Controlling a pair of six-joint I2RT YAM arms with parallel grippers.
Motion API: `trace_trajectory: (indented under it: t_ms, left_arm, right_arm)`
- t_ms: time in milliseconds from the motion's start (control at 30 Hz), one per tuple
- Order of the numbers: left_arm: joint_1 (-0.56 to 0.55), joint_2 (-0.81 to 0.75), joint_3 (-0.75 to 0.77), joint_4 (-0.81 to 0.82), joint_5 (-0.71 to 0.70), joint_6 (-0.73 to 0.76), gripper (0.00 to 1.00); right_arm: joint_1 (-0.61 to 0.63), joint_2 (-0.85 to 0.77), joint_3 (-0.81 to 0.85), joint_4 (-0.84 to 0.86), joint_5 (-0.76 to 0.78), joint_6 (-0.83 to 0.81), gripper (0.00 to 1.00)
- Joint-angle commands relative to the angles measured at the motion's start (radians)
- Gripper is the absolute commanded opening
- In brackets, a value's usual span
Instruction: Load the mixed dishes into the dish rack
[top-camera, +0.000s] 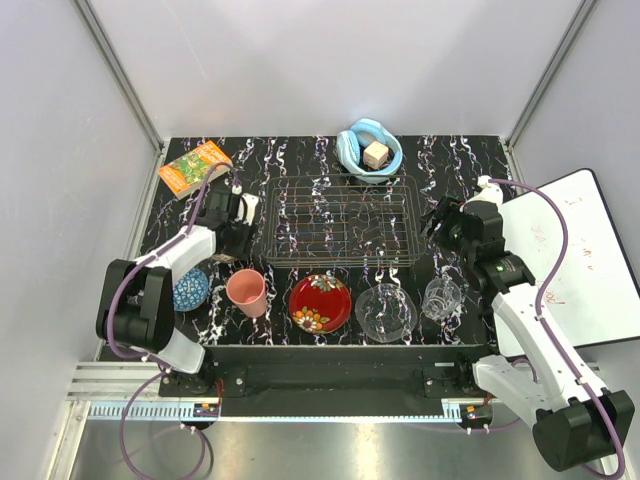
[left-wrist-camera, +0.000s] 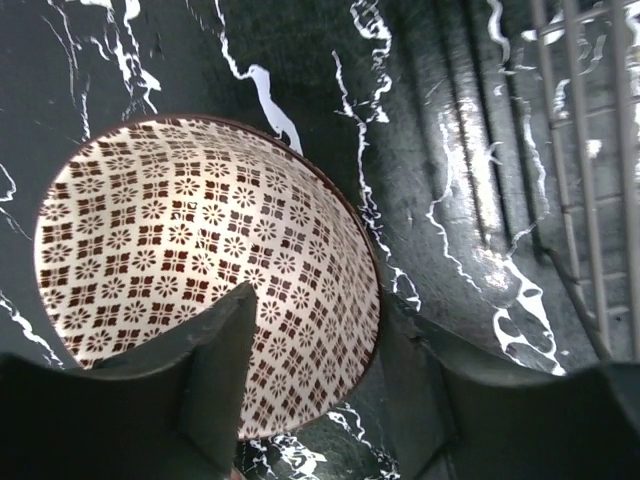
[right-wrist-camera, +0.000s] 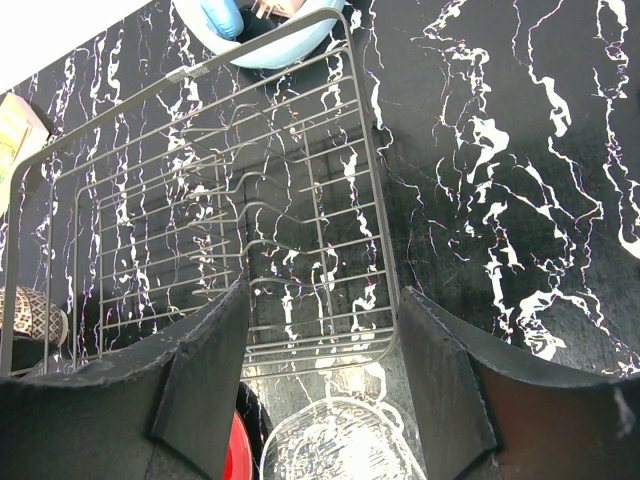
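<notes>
Row at 6 o'clock of the rack (top-camera: 340, 220): blue bowl (top-camera: 190, 290), pink cup (top-camera: 246, 290), plate (top-camera: 320, 303), glass bowl (top-camera: 385, 312), glass cup (top-camera: 441, 298), all 5 stiff, the glass probably slick and breakable, best pinched by the rim. At 8 o'clock the left gripper (left-wrist-camera: 320, 310) stands apart astride the rim of a brown bowl (left-wrist-camera: 180, 220), not yet pinching; at 3 o'clock the right gripper (right-wrist-camera: 322, 290) hangs apart, empty.

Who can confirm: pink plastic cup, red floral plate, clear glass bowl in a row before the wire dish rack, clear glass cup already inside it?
One error: the clear glass cup is not inside the wire dish rack; it stands in that same row, right of the clear glass bowl. The top external view shows it. Pink plastic cup and red floral plate are as stated.
</notes>
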Motion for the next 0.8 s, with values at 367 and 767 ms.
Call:
trace_trajectory:
  t_ms: [367, 767]
  left_arm:
    - [-0.005, -0.005, 0.005, 0.047, -0.059, -0.018, 0.04]
    - [-0.002, -0.261, 0.381, -0.295, 0.115, 0.022, 0.00]
  right_arm:
    - [0.012, -0.023, -0.010, 0.004, 0.021, -0.008, 0.69]
    - [0.010, -0.045, -0.020, 0.007, 0.015, -0.014, 0.68]
